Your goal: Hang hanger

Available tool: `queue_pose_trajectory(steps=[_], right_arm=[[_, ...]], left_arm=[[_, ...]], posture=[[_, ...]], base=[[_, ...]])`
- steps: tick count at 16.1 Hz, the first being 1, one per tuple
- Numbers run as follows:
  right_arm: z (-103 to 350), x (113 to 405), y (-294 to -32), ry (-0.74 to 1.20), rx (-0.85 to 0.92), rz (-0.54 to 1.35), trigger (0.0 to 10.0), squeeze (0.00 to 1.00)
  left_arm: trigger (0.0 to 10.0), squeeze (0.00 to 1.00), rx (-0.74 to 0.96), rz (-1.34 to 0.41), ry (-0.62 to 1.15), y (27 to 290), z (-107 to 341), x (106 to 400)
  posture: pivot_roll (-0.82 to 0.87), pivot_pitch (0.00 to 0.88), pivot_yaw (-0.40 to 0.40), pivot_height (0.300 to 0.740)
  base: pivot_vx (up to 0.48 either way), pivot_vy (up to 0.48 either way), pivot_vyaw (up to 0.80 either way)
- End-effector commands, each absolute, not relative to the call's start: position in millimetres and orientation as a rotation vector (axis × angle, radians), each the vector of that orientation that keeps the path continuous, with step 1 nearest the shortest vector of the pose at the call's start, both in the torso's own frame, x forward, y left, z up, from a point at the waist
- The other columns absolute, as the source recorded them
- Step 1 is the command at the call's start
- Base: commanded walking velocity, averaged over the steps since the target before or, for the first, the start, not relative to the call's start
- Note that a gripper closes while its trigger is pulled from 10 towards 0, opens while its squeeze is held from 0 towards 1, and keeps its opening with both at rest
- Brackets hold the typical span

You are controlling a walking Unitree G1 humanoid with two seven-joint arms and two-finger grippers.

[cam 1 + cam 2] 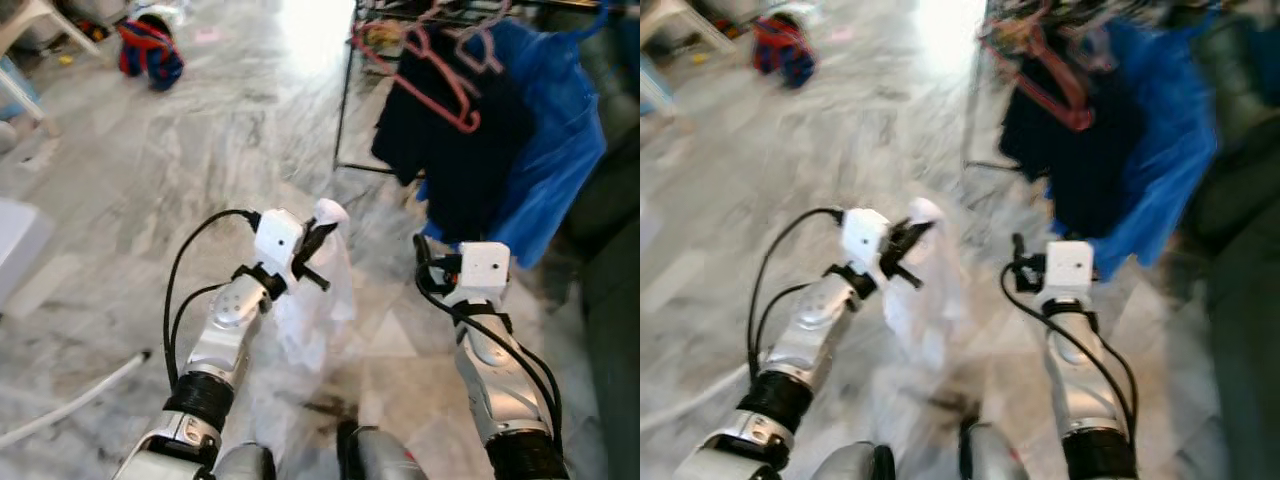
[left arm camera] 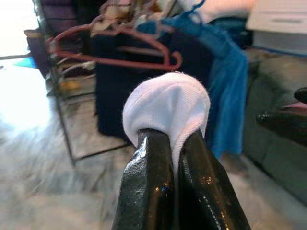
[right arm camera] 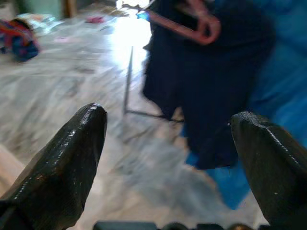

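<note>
Left gripper pinches white cloth; right gripper spread, both near the rack; we cannot make out the cloth's hanger.

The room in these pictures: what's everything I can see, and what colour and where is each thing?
white cloth: one, white, pinched in the left gripper
dark garment: one, navy, hanging on the rack ahead
blue garment: one, blue, beside the dark one
hangers: at least two, red and pink, on the rack
rack: one, black metal, ahead
bundle: one, red and blue, on the far floor
floor: grey marble
left gripper: shut on the white cloth
right gripper: open, empty
</note>
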State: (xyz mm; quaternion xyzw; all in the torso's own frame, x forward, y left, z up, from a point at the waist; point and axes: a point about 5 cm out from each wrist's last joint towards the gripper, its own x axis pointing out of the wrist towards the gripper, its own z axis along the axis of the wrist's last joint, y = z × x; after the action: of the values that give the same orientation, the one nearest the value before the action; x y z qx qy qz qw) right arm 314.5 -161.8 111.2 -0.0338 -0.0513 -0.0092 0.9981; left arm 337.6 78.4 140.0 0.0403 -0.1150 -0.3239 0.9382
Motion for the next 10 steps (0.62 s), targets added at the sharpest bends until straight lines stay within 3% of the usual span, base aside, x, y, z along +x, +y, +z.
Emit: queue_pose_trajectory(steps=[1,8,10], right_arm=[[109.4,312.3,-154.6,-0.108,-0.073,0.011,10.0,0.0],[126.5,316.2,-162.5,-0.198,-0.142,-0.001,10.0,0.0],[126.1,315.9,-160.0,-0.198,-0.14,-0.001,10.0,0.0]], left_arm=[[10.0,0.0,0.093,-0.638,-0.247,86.7,141.4,338.4],[10.0,0.0,0.064,-0.477,-0.157,112.5,120.0,341.9],[10.0,0.0,0.054,-0.408,-0.102,119.7,108.3,342.7]], posture=[[0.0,0.227,-0.021,0.74],[-0.02,0.127,-0.03,0.74],[-0.02,0.118,-0.03,0.74]], base=[[0.398,0.27,0.0],[0.372,0.291,0.0],[0.0,0.0,0.0]])
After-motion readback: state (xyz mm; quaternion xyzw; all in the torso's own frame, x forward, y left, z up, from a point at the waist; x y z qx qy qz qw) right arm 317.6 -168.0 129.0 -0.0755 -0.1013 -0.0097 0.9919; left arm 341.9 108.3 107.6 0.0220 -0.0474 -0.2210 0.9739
